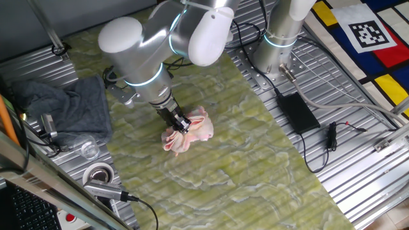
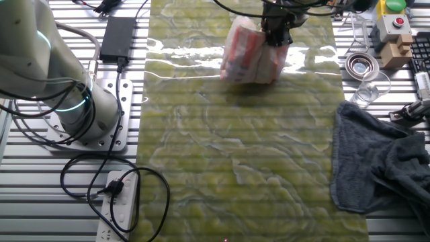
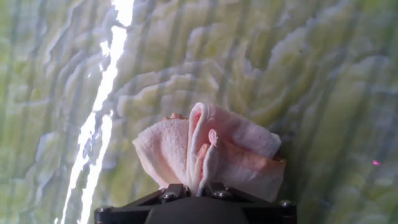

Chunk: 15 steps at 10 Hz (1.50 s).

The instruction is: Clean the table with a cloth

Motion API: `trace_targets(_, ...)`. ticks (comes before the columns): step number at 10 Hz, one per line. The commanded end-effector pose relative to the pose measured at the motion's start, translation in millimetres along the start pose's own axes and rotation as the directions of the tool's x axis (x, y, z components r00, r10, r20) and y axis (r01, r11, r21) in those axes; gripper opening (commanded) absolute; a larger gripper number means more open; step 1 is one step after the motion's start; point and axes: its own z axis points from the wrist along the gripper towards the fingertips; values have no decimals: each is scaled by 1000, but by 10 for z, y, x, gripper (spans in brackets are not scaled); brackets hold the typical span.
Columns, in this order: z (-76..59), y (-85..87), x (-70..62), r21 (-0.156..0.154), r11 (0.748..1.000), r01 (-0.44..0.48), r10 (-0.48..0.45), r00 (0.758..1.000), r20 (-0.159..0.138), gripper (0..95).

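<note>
Seemingly pinched by only a narrow fold in the closed claw (image 1: 182, 124), the cloth (image 1: 189, 132), near the counter's (image 1: 255, 160) centre, could slip free if wiping drags.

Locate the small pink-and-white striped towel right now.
The small pink-and-white striped towel is bunched in the gripper on the yellow-green marbled table, near its middle in one fixed view, right of the dark grey cloth.

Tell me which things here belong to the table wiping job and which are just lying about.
Job: pink cloth, held in the shut tool; marbled table.
Lying about: grey cloth, power adapter, power strip, clear glass, tape roll.
</note>
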Motion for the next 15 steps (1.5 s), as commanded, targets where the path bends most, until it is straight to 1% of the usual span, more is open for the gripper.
trace_targets(1, 19, 373, -6, 39, 995, -97, 97, 995, 1, 0)
trace_targets(2, 33, 641, 8, 40, 990, -138, 138, 990, 11, 0)
trace_targets(3, 42, 874, 23, 35, 984, -174, 174, 985, 18, 0)
trace_targets(4, 68, 1137, 46, 36, 976, -216, 215, 976, 31, 0)
trace_targets(5, 131, 1400, 75, 36, 963, -266, 264, 963, 49, 0)
trace_targets(6, 131, 1400, 75, 36, 963, -266, 264, 963, 49, 0)
trace_targets(7, 207, 1511, 50, 29, 953, -303, 301, 951, 66, 0)
trace_targets(8, 238, 1519, 30, 12, 945, -327, 326, 943, 73, 0)
trace_targets(9, 289, 1528, -4, 0, 938, -346, 344, 933, 101, 0)
trace_targets(10, 314, 1532, -17, -4, 935, -355, 354, 929, 106, 0)
trace_targets(11, 357, 1535, -35, -5, 934, -357, 355, 927, 119, 0)
trace_targets(12, 377, 1526, -34, -3, 936, -351, 349, 929, 127, 0)
trace_targets(14, 445, 1447, -10, 4, 953, -304, 300, 942, 153, 380)
trace_targets(15, 473, 1416, -3, 10, 961, -278, 273, 948, 164, 380)
